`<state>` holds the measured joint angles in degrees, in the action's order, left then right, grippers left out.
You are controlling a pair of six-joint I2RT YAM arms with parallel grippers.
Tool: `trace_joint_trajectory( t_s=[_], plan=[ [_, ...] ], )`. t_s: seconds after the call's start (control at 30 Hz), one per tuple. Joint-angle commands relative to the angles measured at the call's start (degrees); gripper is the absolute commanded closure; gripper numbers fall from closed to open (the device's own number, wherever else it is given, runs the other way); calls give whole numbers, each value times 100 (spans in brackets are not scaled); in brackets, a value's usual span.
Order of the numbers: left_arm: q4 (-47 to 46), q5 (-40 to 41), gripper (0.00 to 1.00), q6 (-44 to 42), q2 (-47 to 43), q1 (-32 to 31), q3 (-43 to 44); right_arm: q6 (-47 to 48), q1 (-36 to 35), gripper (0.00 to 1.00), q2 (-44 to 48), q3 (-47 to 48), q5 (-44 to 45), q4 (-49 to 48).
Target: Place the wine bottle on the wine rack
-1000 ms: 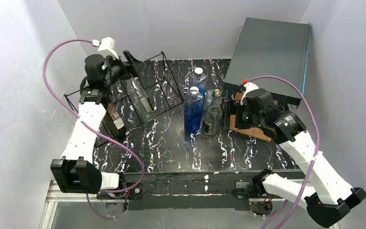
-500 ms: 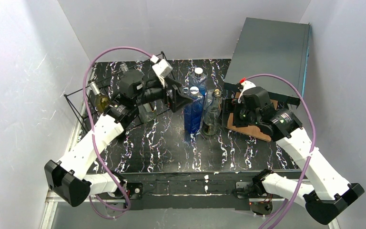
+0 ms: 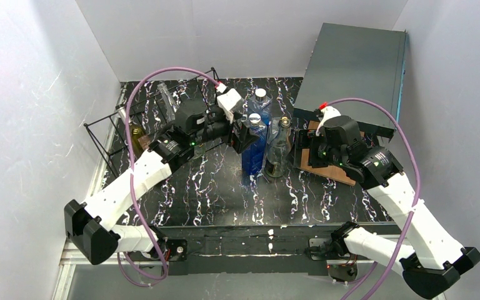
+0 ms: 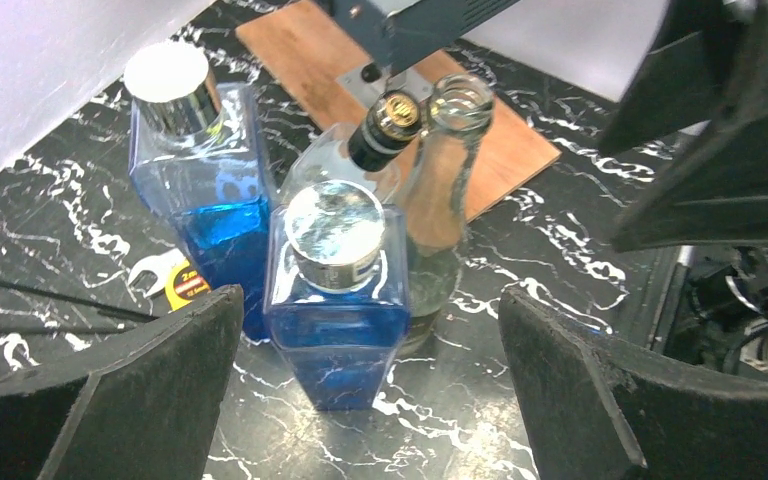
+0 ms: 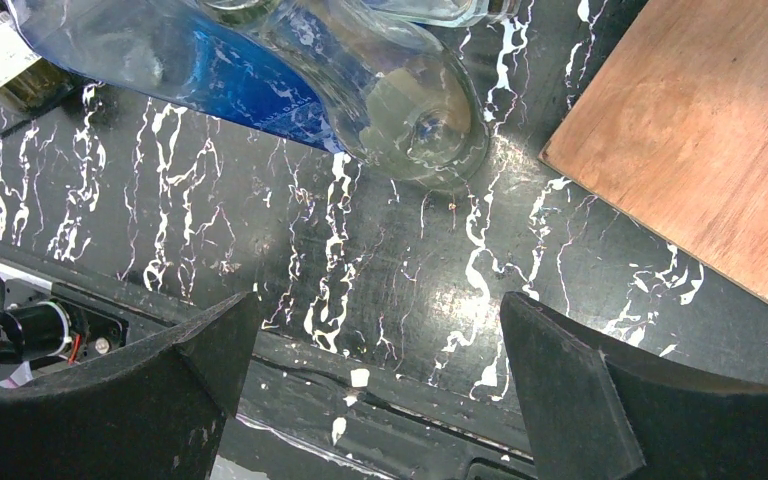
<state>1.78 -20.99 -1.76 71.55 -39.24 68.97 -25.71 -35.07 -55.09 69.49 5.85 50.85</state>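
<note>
Hovering wide open above the near blue bottle (image 4: 335,300) at bench (image 3: 212,194) centre, left gripper (image 3: 245,134) may topple the clear bottle (image 4: 440,190) just beside on closing; right gripper (image 5: 378,310) open, empty; wine rack (image 3: 103,119) close by, left

The left hand (image 3: 247,135) hangs at the top of the near blue bottle (image 3: 252,156), its arm stretched across the marbled black bench (image 3: 225,194). The right hand (image 3: 302,151) hovers over a wooden board (image 3: 332,172). At the left, an olive bottle (image 3: 136,134) and a clear bottle (image 3: 165,99) lie on the wine rack (image 3: 122,120).
</note>
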Motion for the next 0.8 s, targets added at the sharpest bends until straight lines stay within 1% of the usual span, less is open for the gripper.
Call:
trace_joint_trajectory(
  t_s=[0.0,0.2,0.33,0.4,0.67,0.77],
  plan=[
    [0,546,2,-74,219,-65,-85,-22,-35,0,87,93,29,-115],
    [-2,346,2,35,553,-153,-63,-19,-35,0,142,48,13,-112],
    [-10,418,2,11,727,-234,-76,-26,-35,0,213,-17,4,-119],
    [-20,444,5,9,790,-245,-90,-34,-37,0,258,-52,19,-119],
    [-15,577,23,-50,969,-302,-93,-13,-35,0,358,-85,53,-70],
    [-58,693,26,-48,1016,-312,-120,-4,-35,0,380,-92,74,-52]
  ],
)
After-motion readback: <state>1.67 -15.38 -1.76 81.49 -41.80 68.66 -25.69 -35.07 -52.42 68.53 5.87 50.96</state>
